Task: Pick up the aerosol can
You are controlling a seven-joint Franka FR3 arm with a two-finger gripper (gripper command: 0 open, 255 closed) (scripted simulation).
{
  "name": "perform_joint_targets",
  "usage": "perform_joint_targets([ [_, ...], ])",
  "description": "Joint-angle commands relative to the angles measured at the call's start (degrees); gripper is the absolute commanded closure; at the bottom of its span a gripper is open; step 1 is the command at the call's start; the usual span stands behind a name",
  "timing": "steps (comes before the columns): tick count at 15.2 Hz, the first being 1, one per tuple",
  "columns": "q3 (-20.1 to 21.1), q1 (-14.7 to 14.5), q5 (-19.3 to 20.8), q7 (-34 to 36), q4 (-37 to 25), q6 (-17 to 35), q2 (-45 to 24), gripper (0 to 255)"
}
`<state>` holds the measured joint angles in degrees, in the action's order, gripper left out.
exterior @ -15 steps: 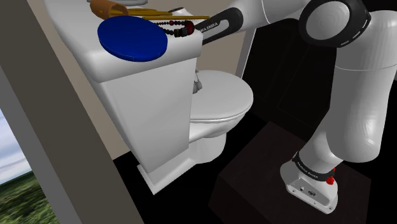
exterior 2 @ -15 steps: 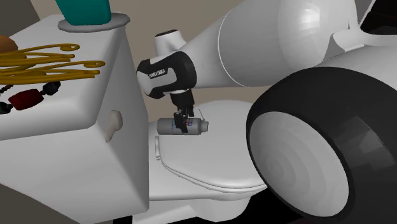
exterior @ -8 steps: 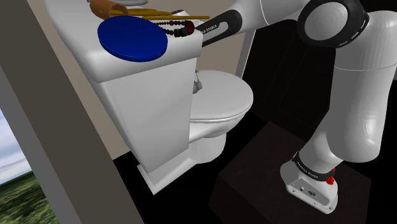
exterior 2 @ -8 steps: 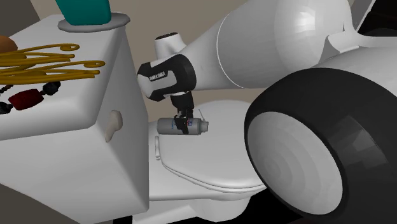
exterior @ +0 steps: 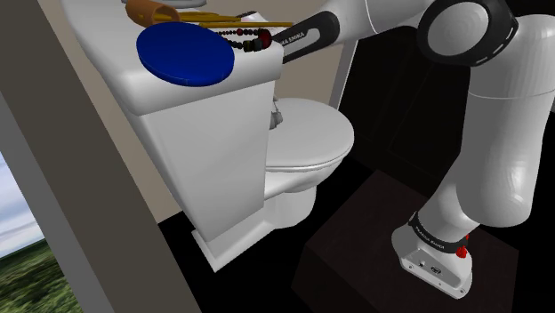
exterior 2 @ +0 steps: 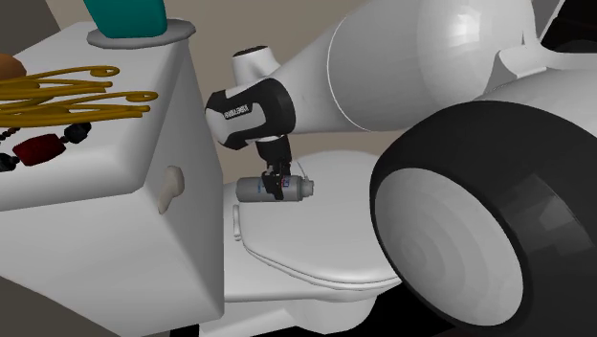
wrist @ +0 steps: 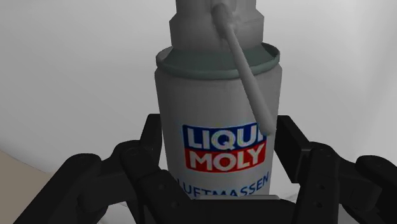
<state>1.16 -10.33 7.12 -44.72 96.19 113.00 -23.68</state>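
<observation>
The pincer (exterior 2: pixel 277 193) is clenched on the can (exterior 2: pixel 251 190), which lies on its side over the closed toilet lid (exterior 2: pixel 325 244), just in front of the tank (exterior 2: pixel 124 172). Whether the can touches the lid cannot be told. A flush lever (exterior 2: pixel 170 188) juts from the tank near the can. On the tank top sit a blue disc (exterior: pixel 185 53), dark beads (exterior: pixel 247 37), gold wire curls (exterior 2: pixel 77 91) and a teal object (exterior 2: pixel 124 17). In the wrist view the fingers (wrist: pixel 149 146) clasp the can's sides. Its label (wrist: pixel 222 153) reads "LIQUI MOLY" on blue and red, with "LUFTMASSEN" beneath. A thin straw (wrist: pixel 245 83) crosses its shoulder.
</observation>
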Motion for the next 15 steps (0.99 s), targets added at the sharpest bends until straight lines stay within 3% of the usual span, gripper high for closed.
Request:
perform_joint_targets([
  [1, 0.03, -0.02, -0.07, -0.12, -0.7, -1.18, 0.51, 255],
  [15, 0.12, -0.08, -0.42, -0.99, -6.29, -9.37, 3.15, 255],
])
